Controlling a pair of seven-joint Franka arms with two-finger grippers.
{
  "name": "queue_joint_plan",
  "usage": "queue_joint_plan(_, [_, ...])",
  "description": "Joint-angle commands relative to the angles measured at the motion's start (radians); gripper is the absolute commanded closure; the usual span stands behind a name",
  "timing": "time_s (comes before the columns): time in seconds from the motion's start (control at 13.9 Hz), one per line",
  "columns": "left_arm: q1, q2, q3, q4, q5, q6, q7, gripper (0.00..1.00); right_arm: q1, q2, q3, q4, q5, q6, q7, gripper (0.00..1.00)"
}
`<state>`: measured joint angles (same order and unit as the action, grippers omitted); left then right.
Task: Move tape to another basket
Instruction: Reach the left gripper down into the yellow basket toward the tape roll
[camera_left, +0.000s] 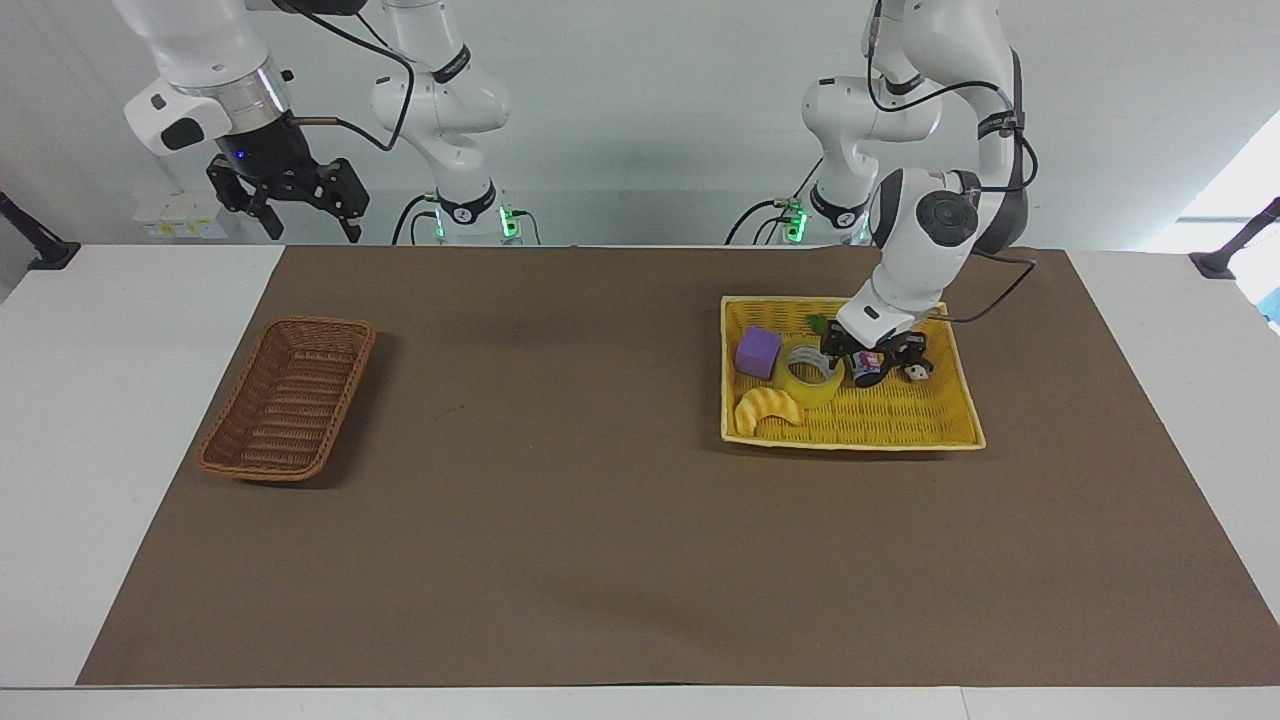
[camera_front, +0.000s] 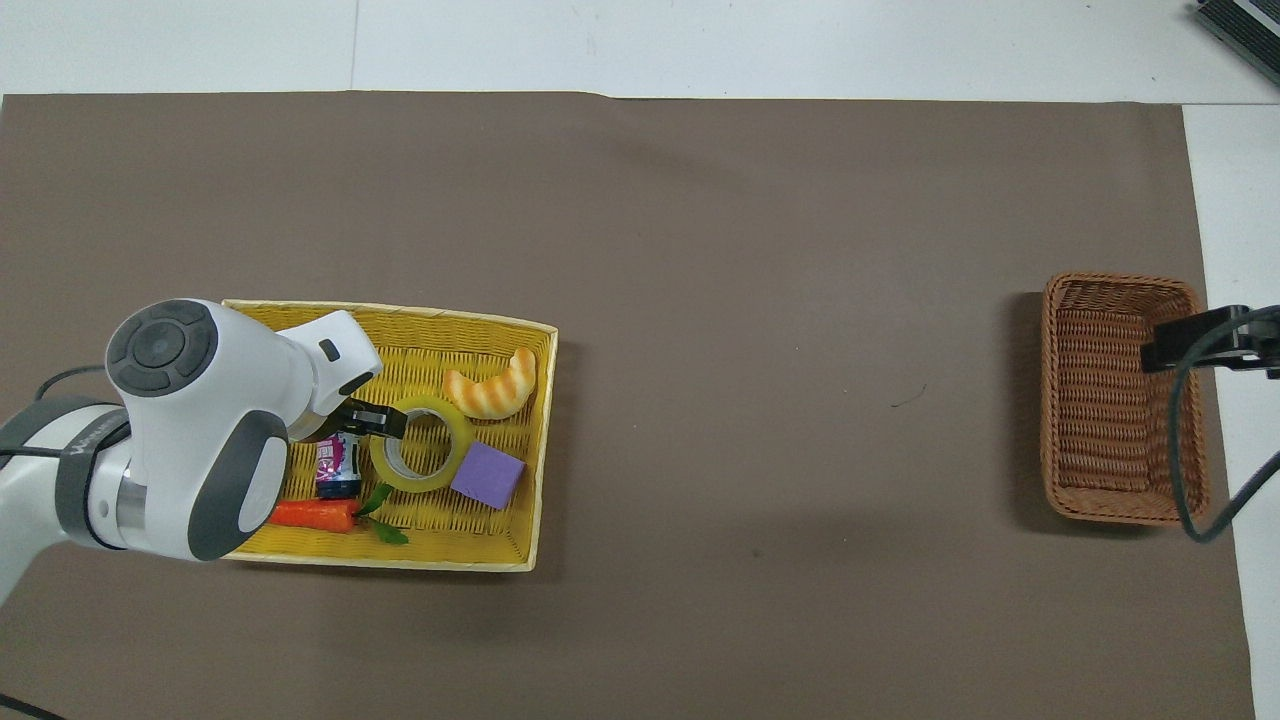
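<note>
Two baskets on table. Translucent yellow ring-shaped tape roll (camera_left: 812, 374) lies flat, hole up, in large yellow rectangular basket (camera_left: 905, 425), between purple cube (camera_left: 757, 351) and small can (camera_left: 866, 368). Left gripper (camera_left: 868, 358) is low at roll's wall on can side; fingers wide open, nothing gripped yet. Left arm is much nearer. Right gripper (camera_left: 288, 198) waits, open, empty, raised above the table by small brown oblong wicker basket (camera_left: 288, 398), well apart from roll.
</note>
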<state>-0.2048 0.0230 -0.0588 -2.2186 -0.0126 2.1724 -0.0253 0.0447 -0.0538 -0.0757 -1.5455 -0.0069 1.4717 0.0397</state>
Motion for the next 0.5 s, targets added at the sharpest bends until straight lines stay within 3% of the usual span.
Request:
queue_joint_plan(0.0, [-0.027,0.012,0.013,-0.045,-0.053,0.056,-0.025,0.16,-0.012,-0.026,0.008,-0.028,0.007,0.004,0.009,0.0])
queue_joint_plan(0.43, [-0.027,0.009,0.013,-0.095,-0.066,0.093,-0.034,0.26,-0.014,-0.028,0.007,-0.03,0.015,0.002,0.011,0.0])
